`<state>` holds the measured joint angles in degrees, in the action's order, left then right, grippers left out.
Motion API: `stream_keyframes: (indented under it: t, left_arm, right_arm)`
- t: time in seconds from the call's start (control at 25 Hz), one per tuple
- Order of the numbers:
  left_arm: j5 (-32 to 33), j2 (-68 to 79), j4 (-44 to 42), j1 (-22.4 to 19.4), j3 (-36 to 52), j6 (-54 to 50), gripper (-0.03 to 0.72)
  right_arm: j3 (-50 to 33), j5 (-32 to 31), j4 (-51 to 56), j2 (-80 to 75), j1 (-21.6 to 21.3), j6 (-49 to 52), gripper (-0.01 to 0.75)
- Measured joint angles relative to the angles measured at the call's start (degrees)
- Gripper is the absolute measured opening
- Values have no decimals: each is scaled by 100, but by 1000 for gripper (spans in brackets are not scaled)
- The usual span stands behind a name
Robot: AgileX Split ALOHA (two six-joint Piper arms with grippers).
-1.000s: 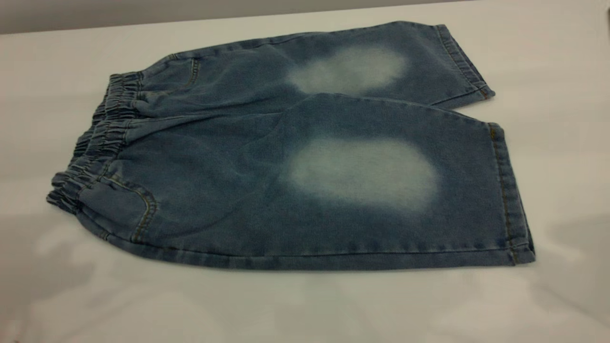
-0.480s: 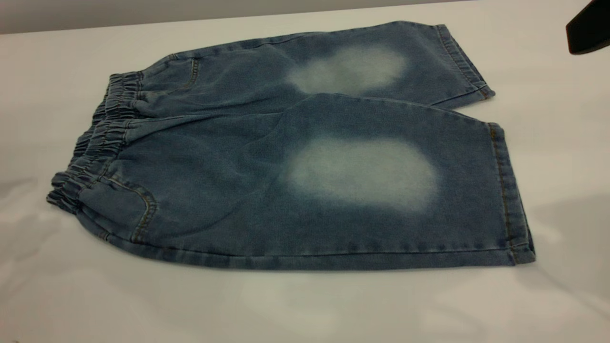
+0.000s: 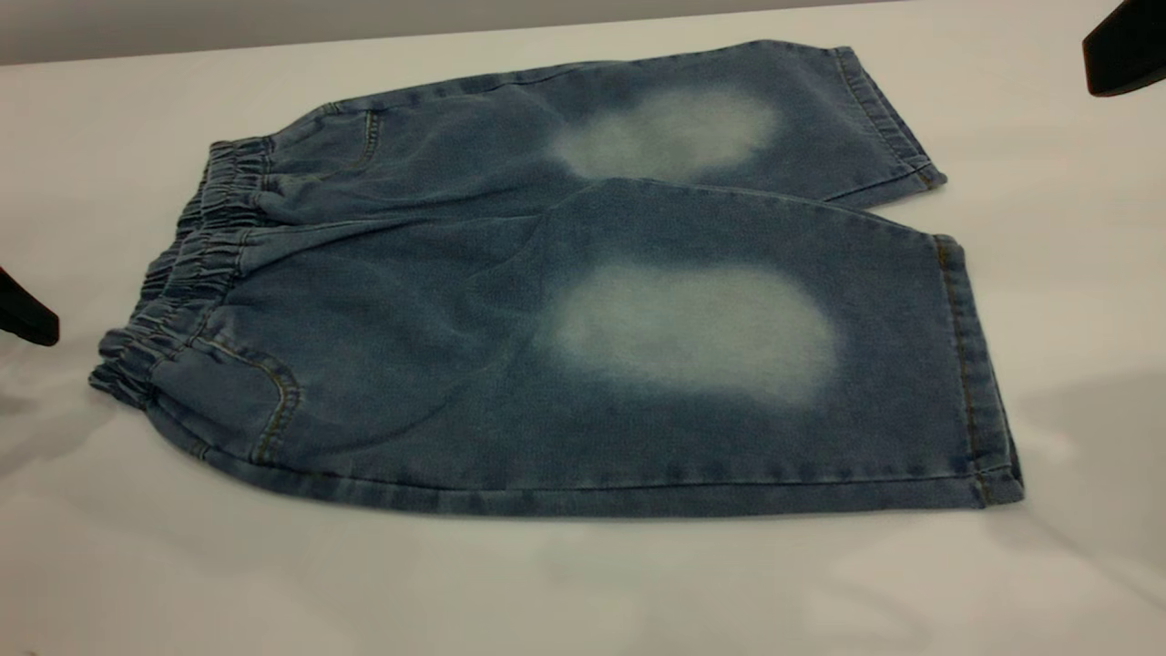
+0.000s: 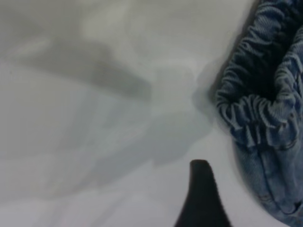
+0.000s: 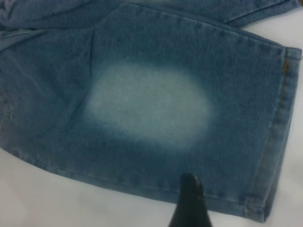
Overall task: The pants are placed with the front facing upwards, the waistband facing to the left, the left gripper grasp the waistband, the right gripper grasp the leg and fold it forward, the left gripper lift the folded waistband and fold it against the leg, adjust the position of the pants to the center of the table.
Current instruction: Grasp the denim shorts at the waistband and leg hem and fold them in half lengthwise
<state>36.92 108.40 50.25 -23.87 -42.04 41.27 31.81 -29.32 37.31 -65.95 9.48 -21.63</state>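
The blue denim pants (image 3: 474,301) lie flat on the white table (image 3: 583,592), front up, with the gathered waistband (image 3: 187,273) to the left. Both legs point right, the near leg (image 3: 710,346) partly overlapping the far one (image 3: 674,128). A black part of my left gripper (image 3: 29,314) pokes in at the left edge, just left of the waistband and apart from it; the left wrist view shows the waistband (image 4: 255,109) beside my left gripper (image 4: 201,198). My right gripper (image 3: 1122,50) hangs at the top right, beyond the far hem. In the right wrist view my right gripper (image 5: 190,203) sits over the leg (image 5: 151,106), near its long side seam.
Bare white table surrounds the pants on all sides, with the widest strip in front. The table's far edge (image 3: 273,46) runs along the top against a grey wall. Soft shadows of the arms fall at the left and right.
The right gripper came into view at the top right about half a second ago. The left gripper has now appeared at the left edge beside the waistband. The pants have not moved.
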Motion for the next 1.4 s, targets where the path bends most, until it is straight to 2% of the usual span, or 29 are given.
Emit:
stream_keyframes:
  t: [0.2,0.36,0.92,1.12,1.28,1.4]
  left_arm:
    - [-16,230,602,0,6,377,582]
    - [176,463,1003,5,6,694,591]
    - [183,1170,2392,5,-62,1624,582]
    - [390,1360,2534,5,-62,1683,577]
    - [329,1418,2601,5,-62,1683,537]
    - [155,1424,2609,5,-62,1683,459]
  right_arm:
    - [0,10,0,5,0,0,459]
    - [0,24,0,5,0,0,459]
    - [0,24,0,5,0,5,459]
    - [0,18,0,5,0,5,459]
    - [0,7,0,5,0,5,459]
    - [0,-54,20,-1,0,69,459]
